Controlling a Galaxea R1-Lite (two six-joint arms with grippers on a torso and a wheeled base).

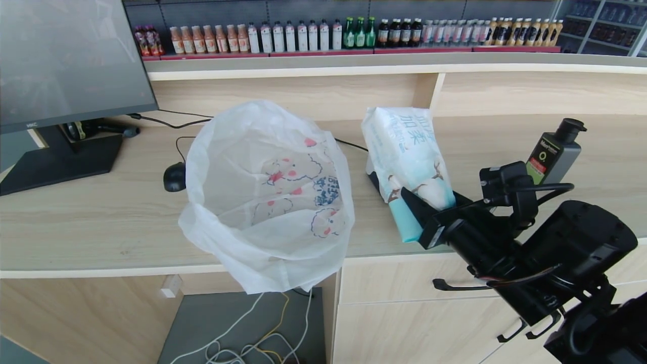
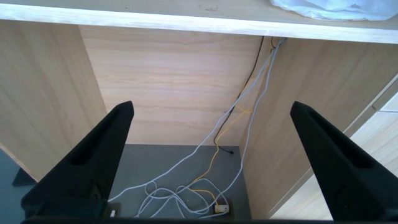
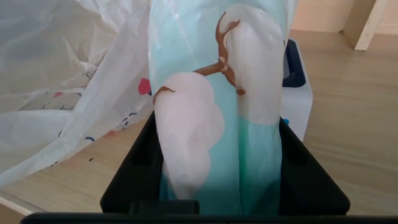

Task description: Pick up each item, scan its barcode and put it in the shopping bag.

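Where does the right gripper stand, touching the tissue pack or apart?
Touching. In the right wrist view the right gripper clamps the tissue pack from both sides, with no gap.

There is one white shopping bag [image 1: 268, 197], one pack of tissues [image 1: 399, 136], one dark pump bottle [image 1: 553, 154], one monitor [image 1: 65, 55] and one black mouse [image 1: 174, 177]. Three green bottles [image 1: 360, 33] stand among the many drinks on the back shelf [image 1: 313, 52].
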